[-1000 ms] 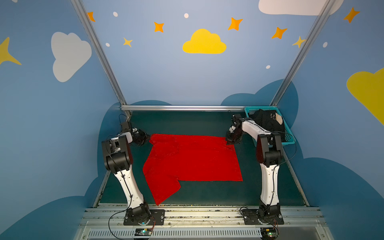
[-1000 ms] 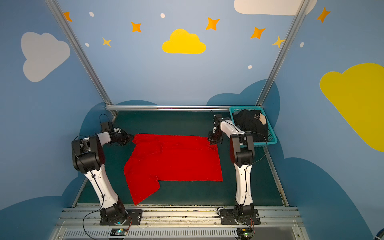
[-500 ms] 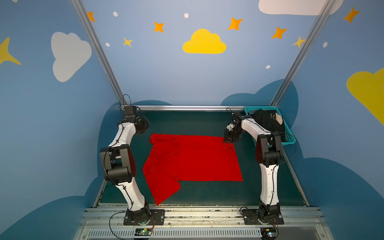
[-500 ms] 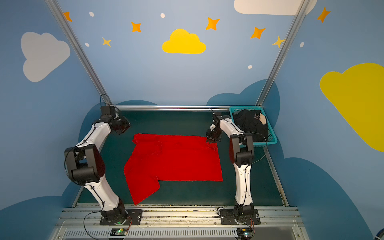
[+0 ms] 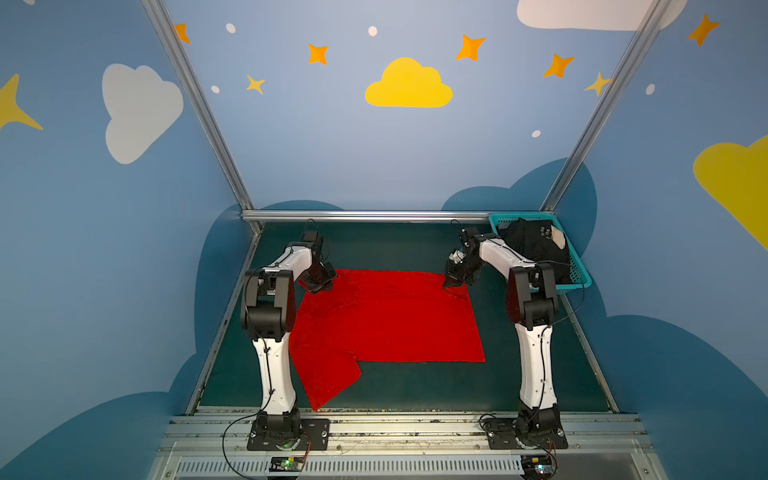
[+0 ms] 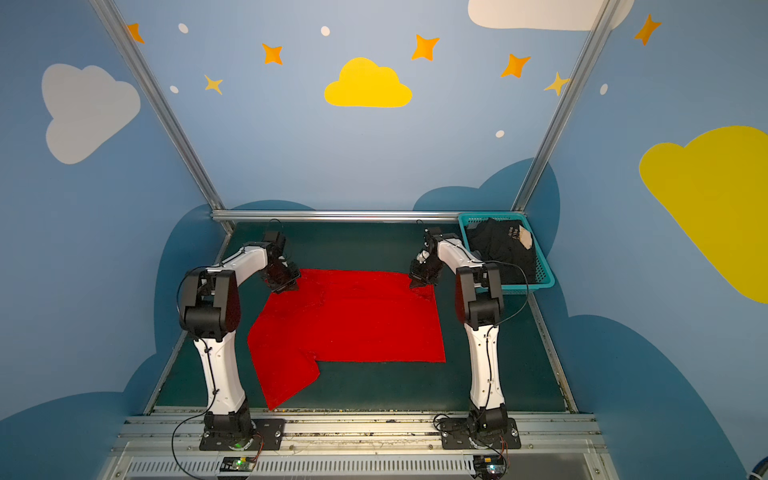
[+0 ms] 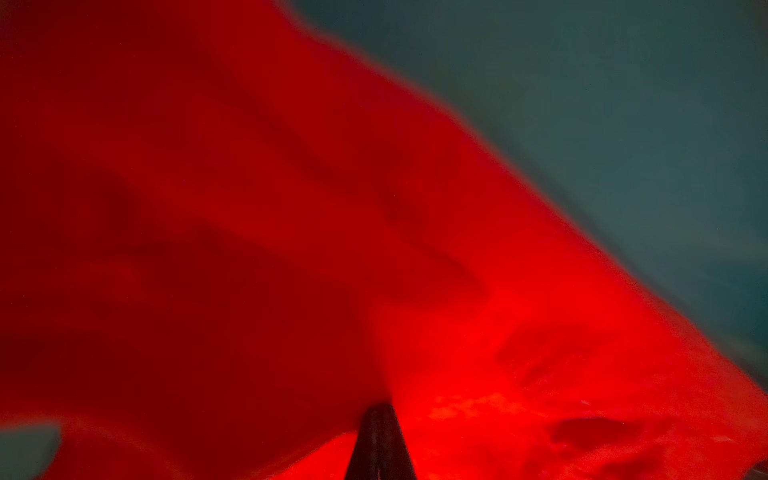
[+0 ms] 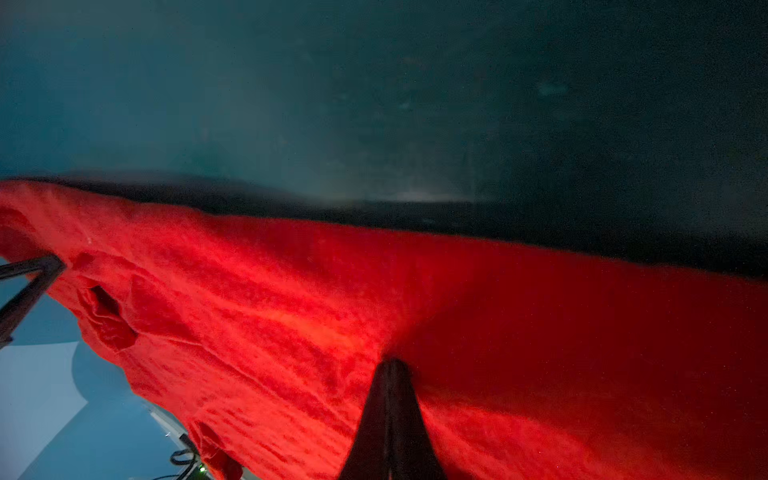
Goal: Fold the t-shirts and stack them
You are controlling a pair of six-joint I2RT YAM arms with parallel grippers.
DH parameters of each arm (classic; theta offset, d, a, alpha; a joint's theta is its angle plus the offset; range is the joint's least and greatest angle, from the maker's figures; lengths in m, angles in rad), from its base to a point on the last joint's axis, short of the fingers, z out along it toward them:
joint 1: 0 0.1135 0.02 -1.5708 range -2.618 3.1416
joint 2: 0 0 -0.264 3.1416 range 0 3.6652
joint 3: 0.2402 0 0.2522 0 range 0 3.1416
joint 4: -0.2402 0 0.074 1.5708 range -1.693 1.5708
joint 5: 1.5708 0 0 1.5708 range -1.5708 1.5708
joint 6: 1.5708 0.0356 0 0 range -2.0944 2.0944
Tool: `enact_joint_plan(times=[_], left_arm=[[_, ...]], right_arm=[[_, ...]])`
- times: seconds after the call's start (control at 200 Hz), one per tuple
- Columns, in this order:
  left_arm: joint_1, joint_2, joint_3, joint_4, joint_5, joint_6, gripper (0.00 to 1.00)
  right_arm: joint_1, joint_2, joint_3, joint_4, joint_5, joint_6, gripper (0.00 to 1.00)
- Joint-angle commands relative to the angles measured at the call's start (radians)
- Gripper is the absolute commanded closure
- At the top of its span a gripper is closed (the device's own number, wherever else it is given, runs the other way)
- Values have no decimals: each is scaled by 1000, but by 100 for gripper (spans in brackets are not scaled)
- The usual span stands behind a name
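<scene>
Green tabletop point(image 5: 415, 245) bears the red t-shirt point(image 5: 395, 320), left fingers point(image 7: 390, 453) and right fingers point(image 8: 405, 436) each pinching a far corner, contact blurred.

Around my green counter point(image 5: 390, 245) I see blue walls point(image 5: 316, 149) painted with a yellow cloud point(image 5: 408, 85), a white cloud point(image 5: 139, 110) and orange stars point(image 5: 318, 54). Metal posts point(image 5: 199, 112) climb both far corners; a metal rail point(image 5: 415, 428) lines the near edge.

A teal lattice basket point(image 6: 540, 268) sits at the far right corner of the dark green tabletop point(image 5: 395, 245) — blue walls point(image 5: 332, 158) all round, painted with clouds and stars.
</scene>
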Motion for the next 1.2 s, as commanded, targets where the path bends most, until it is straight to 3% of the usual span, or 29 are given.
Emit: enact_joint_plan(times=[0.0,0.556,0.696,0.751,0.816,1.021,1.192], left_arm=[[1,66,70,-74,-27,0,94],[-5,364,522,-222,26,-9,92],[-3,333,529,-199,44,4,89],[-2,299,520,-184,45,17,84],[0,254,519,-177,34,37,73],[33,97,493,-185,-19,96,37],[110,25,408,-194,-59,122,24]], right_arm=[[-24,55,21,-1,51,46,100],[-92,209,327,-112,83,72,100],[-86,167,310,-88,52,29,100],[-88,130,285,-69,51,8,100],[-90,84,261,-55,52,-15,93],[-107,-33,205,-66,93,-93,65],[-125,-67,133,-78,143,-127,50]])
